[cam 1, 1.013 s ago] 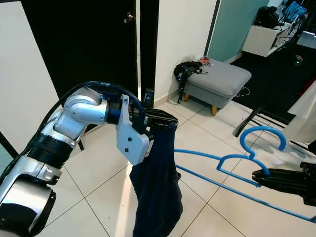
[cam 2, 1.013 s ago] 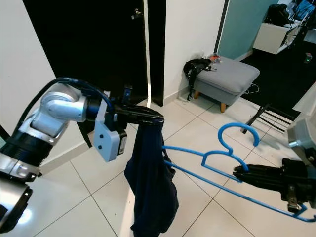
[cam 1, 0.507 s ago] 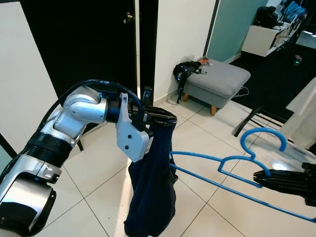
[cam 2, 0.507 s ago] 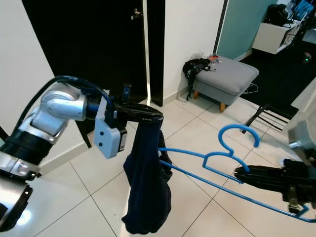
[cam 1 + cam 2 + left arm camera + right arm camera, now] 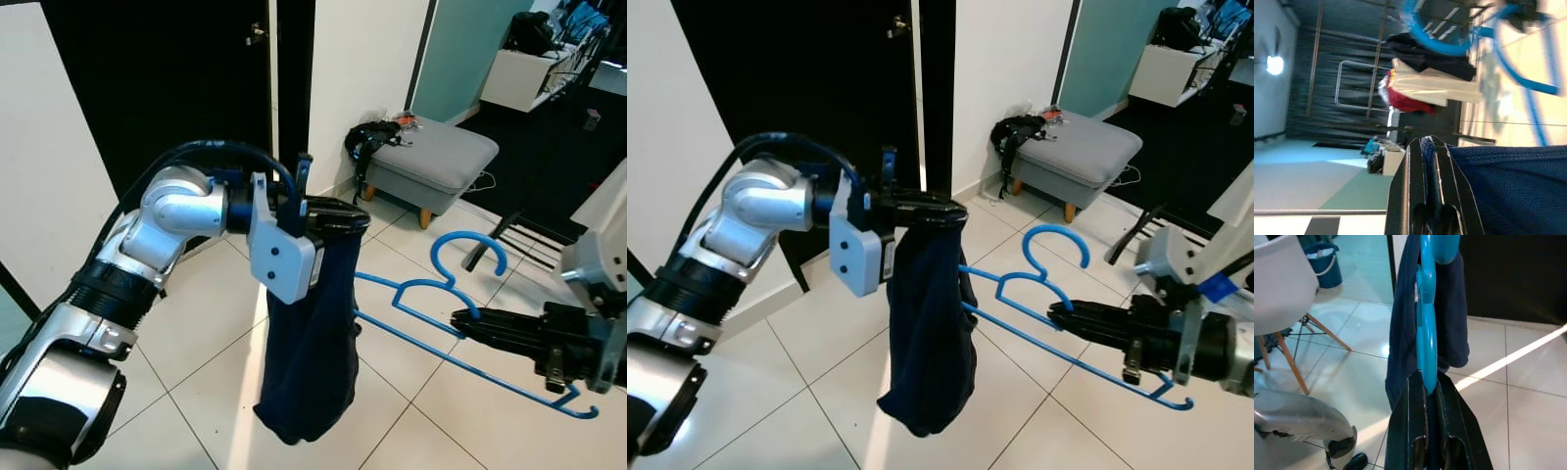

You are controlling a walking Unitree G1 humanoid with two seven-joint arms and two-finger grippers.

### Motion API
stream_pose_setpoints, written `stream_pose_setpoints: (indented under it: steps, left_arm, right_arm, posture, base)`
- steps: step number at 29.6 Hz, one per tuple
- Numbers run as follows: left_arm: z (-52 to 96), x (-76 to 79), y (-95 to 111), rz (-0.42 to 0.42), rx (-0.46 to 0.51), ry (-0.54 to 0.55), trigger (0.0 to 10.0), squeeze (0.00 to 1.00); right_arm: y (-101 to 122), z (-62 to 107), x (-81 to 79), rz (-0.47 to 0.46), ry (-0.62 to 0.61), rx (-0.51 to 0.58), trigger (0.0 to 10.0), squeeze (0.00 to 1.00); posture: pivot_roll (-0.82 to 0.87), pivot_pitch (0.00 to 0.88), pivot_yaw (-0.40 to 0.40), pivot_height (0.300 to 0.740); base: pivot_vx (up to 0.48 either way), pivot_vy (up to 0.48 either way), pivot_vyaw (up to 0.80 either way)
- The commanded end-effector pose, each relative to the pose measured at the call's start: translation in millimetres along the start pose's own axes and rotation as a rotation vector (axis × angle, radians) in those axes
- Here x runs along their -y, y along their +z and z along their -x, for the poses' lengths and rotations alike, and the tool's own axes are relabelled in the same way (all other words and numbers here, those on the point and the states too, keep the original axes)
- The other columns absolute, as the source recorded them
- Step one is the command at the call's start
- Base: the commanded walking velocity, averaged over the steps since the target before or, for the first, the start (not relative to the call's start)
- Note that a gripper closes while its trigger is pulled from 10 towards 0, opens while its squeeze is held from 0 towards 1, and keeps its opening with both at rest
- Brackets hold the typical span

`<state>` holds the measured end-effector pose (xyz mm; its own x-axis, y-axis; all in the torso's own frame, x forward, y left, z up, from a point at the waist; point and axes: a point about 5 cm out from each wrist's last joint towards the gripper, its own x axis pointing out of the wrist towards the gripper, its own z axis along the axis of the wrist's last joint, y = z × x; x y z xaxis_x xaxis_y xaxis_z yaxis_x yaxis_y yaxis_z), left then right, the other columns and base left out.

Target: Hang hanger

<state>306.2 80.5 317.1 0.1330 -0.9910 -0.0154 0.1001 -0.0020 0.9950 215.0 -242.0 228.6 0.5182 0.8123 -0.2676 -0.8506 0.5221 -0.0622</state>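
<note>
A dark navy garment (image 5: pixel 312 343) hangs from my left gripper (image 5: pixel 355 217), which is shut on its top edge at chest height; the wrist view shows the blue mesh cloth (image 5: pixel 1508 186) pinched between the fingers (image 5: pixel 1413 196). My right gripper (image 5: pixel 1063 315) is shut just below the hook of a bright blue plastic hanger (image 5: pixel 431 299). The hanger lies tilted, hook (image 5: pixel 1055 242) up and away from me, and its left arm reaches into the garment. In the right wrist view the hanger (image 5: pixel 1426 328) runs straight ahead of the fingers toward the cloth (image 5: pixel 1400 333).
White tiled floor below. A grey footstool (image 5: pixel 431 157) with a black item on it stands against the wall behind. A dark doorway (image 5: pixel 176 88) is at the left, a black rack foot (image 5: pixel 509 230) at the right. A white chair (image 5: pixel 1278 293) and blue bucket (image 5: pixel 1322 264) stand nearby.
My right gripper has moved left with the hanger, pushing its arm further into the garment. My left gripper has shifted slightly right with the cloth.
</note>
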Motion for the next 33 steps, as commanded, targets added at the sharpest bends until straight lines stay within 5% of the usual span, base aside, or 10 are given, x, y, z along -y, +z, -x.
stream_pose_setpoints:
  steps: [1,7,16,24,27,30,31,33]
  left_arm:
    - [-1.2,-14.6,3,-0.027,0.014,0.06,10.0,0.0]
    - [6.5,-25.4,-8,-0.035,-0.079,0.115,10.0,0.0]
    - [44.1,-38.0,-41,-0.074,-0.399,0.177,10.0,0.0]
    - [47.5,-34.9,-46,-0.085,-0.431,0.195,10.0,0.0]
    - [43.9,-31.3,-45,-0.093,-0.409,0.19,10.0,0.0]
    - [38.1,-29.2,-40,-0.107,-0.362,0.189,10.0,0.0]
    - [31.2,-29.7,-32,-0.114,-0.276,0.204,10.0,0.0]
    - [28.8,-31.1,-28,-0.12,-0.238,0.22,10.0,0.0]
  right_arm:
    - [-2,-7.5,-4.3,0.003,0.016,-0.022,10.0,0.0]
    - [-14,-17.0,4.5,-0.009,-0.101,-0.082,10.0,0.0]
    - [-25,-5.3,26.4,0.003,-0.439,-0.164,10.0,0.0]
    - [-22,6.2,43.0,-0.013,-0.615,-0.126,10.0,0.0]
    - [-18,5.0,40.9,-0.028,-0.583,-0.081,10.0,0.0]
    - [-9,1.3,24.5,-0.04,-0.426,-0.002,10.0,0.0]
    - [-3,2.1,-3.7,-0.045,-0.194,0.058,10.0,0.0]
    - [-2,3.8,-12.9,-0.043,-0.124,0.068,10.0,0.0]
  posture:
    - [-0.07,0.041,0.003,0.74]
    - [-0.07,0.043,0.003,0.74]
    - [-0.09,0.045,0.008,0.74]
    - [-0.1,0.04,0.007,0.74]
    - [-0.1,0.038,0.003,0.74]
    - [-0.09,0.037,0.0,0.74]
    - [-0.09,0.037,-0.003,0.74]
    - [-0.09,0.036,-0.003,0.74]
  base:
    - [0.0,0.0,0.0]
    - [0.0,0.0,0.0]
    - [0.0,0.0,0.0]
    - [0.0,0.0,0.0]
    - [0.0,0.0,0.0]
    - [0.0,0.0,0.0]
    - [0.0,0.0,0.0]
    - [0.0,0.0,0.0]
